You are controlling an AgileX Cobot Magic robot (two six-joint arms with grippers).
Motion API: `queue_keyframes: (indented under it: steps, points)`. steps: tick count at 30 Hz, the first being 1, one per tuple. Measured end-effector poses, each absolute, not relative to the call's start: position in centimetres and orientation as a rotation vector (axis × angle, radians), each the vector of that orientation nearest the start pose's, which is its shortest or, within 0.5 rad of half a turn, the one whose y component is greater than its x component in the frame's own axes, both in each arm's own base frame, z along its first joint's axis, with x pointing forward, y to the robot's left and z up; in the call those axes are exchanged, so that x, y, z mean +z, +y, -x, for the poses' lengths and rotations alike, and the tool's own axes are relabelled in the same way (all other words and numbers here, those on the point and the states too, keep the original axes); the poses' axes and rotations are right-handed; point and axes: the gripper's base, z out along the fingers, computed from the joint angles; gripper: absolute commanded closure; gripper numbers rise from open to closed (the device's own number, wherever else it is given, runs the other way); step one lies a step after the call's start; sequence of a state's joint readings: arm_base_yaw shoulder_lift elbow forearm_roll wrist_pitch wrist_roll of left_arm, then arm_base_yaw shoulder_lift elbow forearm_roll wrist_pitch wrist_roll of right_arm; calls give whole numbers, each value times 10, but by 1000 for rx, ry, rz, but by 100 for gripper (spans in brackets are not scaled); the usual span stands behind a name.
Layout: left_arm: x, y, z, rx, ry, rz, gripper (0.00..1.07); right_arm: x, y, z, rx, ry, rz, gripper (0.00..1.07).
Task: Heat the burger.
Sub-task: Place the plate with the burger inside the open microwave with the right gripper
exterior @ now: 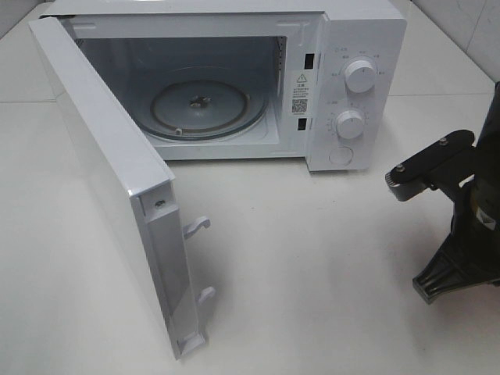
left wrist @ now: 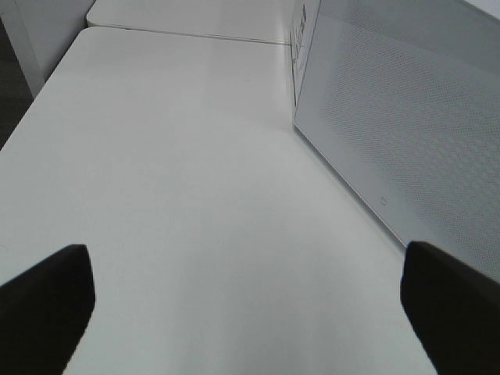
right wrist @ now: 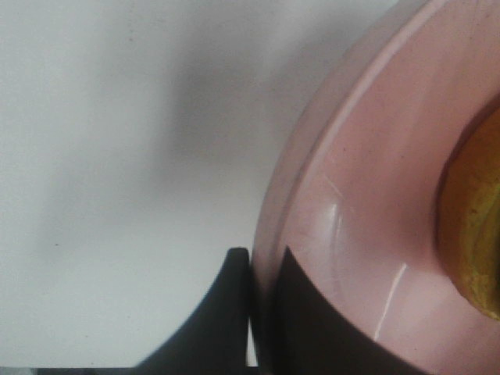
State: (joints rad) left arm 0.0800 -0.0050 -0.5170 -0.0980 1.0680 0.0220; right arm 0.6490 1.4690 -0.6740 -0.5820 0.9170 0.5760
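The burger shows only as a golden-brown curve of bun on the pink plate, above the white table. The right hand pinches the plate's rim, one finger inside and one outside. The left hand is spread wide over the table, beside the door of the microwave, which stands open with its glass turntable in view.

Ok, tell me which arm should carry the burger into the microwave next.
Right. The right gripper is shut on the rim of the pink plate, and the burger sits on that plate. The left gripper hangs open and empty beside the microwave door.
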Motion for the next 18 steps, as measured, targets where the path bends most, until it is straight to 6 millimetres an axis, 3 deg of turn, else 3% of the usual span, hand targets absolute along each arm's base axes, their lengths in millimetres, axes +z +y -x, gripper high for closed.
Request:
queue_keyframes:
  steps: [9,18]
  points:
    - [282,-8,8,-52,2025,52,6,180,118,-187,-562,2752,757,107]
    - [282,-8,8,-52,2025,52,6,172,105,-173,-611,2749,814,107]
